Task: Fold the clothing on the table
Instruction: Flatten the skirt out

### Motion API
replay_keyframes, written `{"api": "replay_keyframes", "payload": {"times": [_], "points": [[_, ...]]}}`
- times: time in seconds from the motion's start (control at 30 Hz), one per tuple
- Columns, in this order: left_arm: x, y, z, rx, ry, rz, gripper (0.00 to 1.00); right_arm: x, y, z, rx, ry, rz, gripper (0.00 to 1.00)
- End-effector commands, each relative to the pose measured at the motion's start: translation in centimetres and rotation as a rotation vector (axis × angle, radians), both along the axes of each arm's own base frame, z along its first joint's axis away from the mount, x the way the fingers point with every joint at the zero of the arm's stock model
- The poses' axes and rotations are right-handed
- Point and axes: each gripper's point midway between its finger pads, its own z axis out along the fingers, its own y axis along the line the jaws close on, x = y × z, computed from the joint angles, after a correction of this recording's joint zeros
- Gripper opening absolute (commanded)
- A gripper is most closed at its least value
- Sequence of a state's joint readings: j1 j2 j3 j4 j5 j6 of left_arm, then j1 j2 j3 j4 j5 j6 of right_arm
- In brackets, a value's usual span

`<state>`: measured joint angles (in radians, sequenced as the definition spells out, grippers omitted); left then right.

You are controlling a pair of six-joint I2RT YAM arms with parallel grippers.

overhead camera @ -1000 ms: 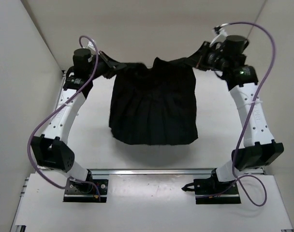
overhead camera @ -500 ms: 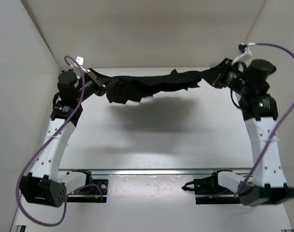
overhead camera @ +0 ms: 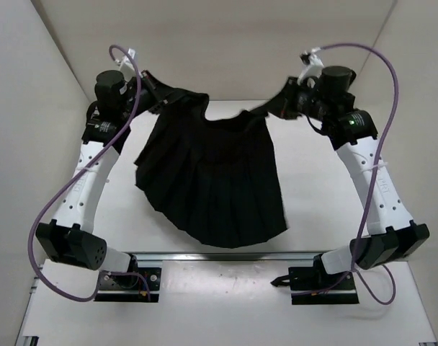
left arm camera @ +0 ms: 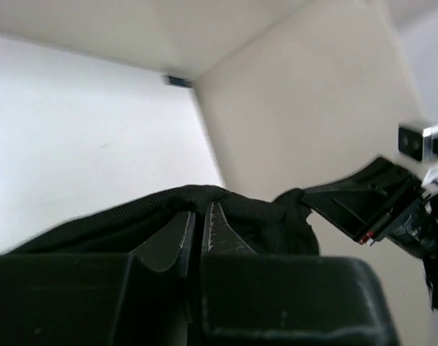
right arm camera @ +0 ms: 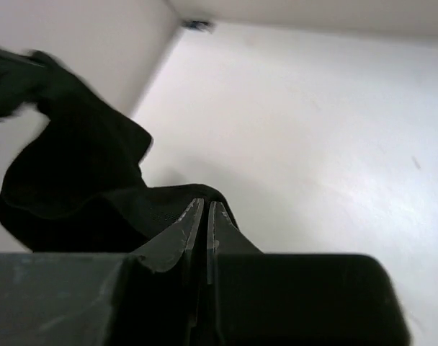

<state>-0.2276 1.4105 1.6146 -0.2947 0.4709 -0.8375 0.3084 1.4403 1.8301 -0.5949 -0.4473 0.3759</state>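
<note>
Top external view, nearest first: the two arm bases (overhead camera: 129, 280) sit on a metal rail (overhead camera: 226, 255) along the near edge of the white surface (overhead camera: 327, 187). Just past that rail is the wide, curved hem of the clothing (overhead camera: 212, 180), a black pleated garment fanning out over the middle of the surface. It narrows toward the far edge, where its top corners run up to the two hands. The left hand (overhead camera: 170, 101) holds the far-left corner and the right hand (overhead camera: 274, 109) the far-right corner, with the top edge sagging between them. Whether the hem rests on the surface or hangs just above it cannot be told from here. This view also does not show how the fingers stand, as they are black against black cloth.

The wrist views settle that. In the left wrist view, the fingers (left arm camera: 222, 234) are pressed almost together, with a thin slit between them, and a bunched ridge of black fabric is pinched at the tips. Beyond it lie bare white surface, the far corner and a side wall (left arm camera: 298, 122). In the right wrist view, the fingers (right arm camera: 184, 227) are also pressed together on a fold of the garment. More cloth trails off to the left, blurred, against the opposite wall.
</note>
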Motion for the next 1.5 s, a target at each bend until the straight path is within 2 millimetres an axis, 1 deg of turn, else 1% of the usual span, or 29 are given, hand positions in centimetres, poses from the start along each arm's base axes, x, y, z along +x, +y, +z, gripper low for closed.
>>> {"api": "replay_keyframes", "payload": {"times": [0.0,0.03,0.07,0.1,0.13,0.17,0.23,0.27,0.3,0.37,0.4,0.43,0.47,0.5,0.53,0.6,0.63,0.7,0.73,0.77,0.8,0.83,0.9,0.93,1.03,1.07,1.2,1.37,1.47], "points": [[-0.6,5.5,1.1,0.025,-0.041,0.125,0.00,-1.1,-6.6,1.7,0.033,-0.080,-0.197,0.00],[-0.5,5.9,0.2,0.021,-0.023,0.128,0.00,-1.0,-8.9,0.4,0.055,-0.052,-0.246,0.00],[-0.5,5.9,-0.4,0.021,-0.009,0.124,0.00,-1.1,-10.3,0.8,0.105,-0.050,-0.251,0.00],[-0.5,4.9,-1.0,0.017,0.009,0.086,0.00,-0.9,-11.0,-0.2,0.125,-0.022,-0.245,0.00],[0.0,4.2,-2.2,0.009,0.036,0.060,0.00,-0.4,-11.1,-1.4,0.123,0.025,-0.253,0.00],[-0.3,2.7,-3.0,-0.010,0.071,0.003,0.00,-0.3,-10.2,-1.7,0.119,0.035,-0.223,0.00],[1.0,0.6,-3.9,-0.063,0.109,-0.066,0.00,1.4,-9.2,-2.4,0.105,0.087,-0.175,0.00],[1.5,0.1,-3.3,-0.073,0.092,-0.085,0.00,1.5,-7.9,-2.5,0.094,0.098,-0.126,0.00],[1.3,-0.6,-1.8,-0.077,0.040,-0.096,0.00,1.8,-6.6,-0.6,0.071,0.038,-0.087,0.00],[0.7,0.3,3.0,-0.017,-0.102,-0.031,0.00,1.0,-5.5,4.7,0.037,-0.146,-0.118,0.00],[0.6,0.7,4.7,-0.005,-0.140,0.016,0.00,0.9,-5.1,5.2,0.036,-0.167,-0.129,0.00],[0.4,1.5,4.8,0.009,-0.140,0.036,0.00,0.4,-5.5,6.3,0.066,-0.181,-0.133,0.00],[0.1,2.1,5.0,0.003,-0.146,0.036,0.00,0.3,-6.0,5.6,0.101,-0.145,-0.115,0.00],[-0.3,2.8,3.6,-0.016,-0.104,0.022,0.00,0.3,-6.9,4.9,0.128,-0.106,-0.101,0.00],[-0.2,3.1,2.9,-0.048,-0.079,0.003,0.00,0.8,-7.2,2.5,0.137,-0.027,-0.103,0.00],[-0.9,2.8,-0.7,-0.091,-0.032,-0.029,0.00,1.2,-6.5,-2.6,0.128,0.109,-0.091,0.00],[-1.6,2.0,-1.8,-0.104,-0.001,-0.074,0.00,0.9,-5.5,-4.1,0.140,0.161,-0.050,0.00],[-2.6,0.9,-5.4,-0.121,0.081,-0.116,0.00,1.0,-3.6,-9.0,0.157,0.289,-0.018,0.03],[-3.5,-0.2,-6.0,-0.122,0.098,-0.156,0.00,0.6,-2.2,-10.3,0.141,0.315,-0.008,0.06],[-4.0,-0.6,-7.0,-0.107,0.111,-0.168,0.00,0.2,-0.4,-12.1,0.137,0.354,0.013,0.15],[-4.6,-0.7,-7.7,-0.098,0.135,-0.170,0.00,0.4,0.2,-14.2,0.131,0.377,0.013,0.25],[-4.9,-0.9,-8.2,-0.079,0.133,-0.159,0.00,-0.4,1.9,-15.1,0.142,0.409,0.050,0.29],[-5.4,-0.4,-9.0,-0.068,0.144,-0.149,0.00,-1.0,4.1,-19.1,0.176,0.516,0.060,0.53],[-5.5,0.0,-9.1,-0.074,0.147,-0.145,0.00,-1.6,5.2,-19.8,0.181,0.535,0.082,0.72],[-5.6,0.4,-9.7,-0.081,0.160,-0.146,0.00,-2.4,6.6,-24.0,0.212,0.666,0.063,0.78],[-5.8,0.5,-9.8,-0.079,0.164,-0.144,0.00,-2.6,6.4,-25.6,0.210,0.716,0.034,0.88],[-6.0,0.4,-10.4,-0.072,0.169,-0.144,0.00,-3.7,5.7,-29.3,0.186,0.817,-0.024,0.89],[-6.6,0.3,-11.1,-0.101,0.180,-0.153,0.00,-3.9,5.7,-34.2,0.074,0.893,-0.055,0.84],[-6.7,0.5,-11.2,-0.105,0.187,-0.149,0.00,-3.2,5.8,-36.2,0.038,0.916,-0.065,0.82]]}}
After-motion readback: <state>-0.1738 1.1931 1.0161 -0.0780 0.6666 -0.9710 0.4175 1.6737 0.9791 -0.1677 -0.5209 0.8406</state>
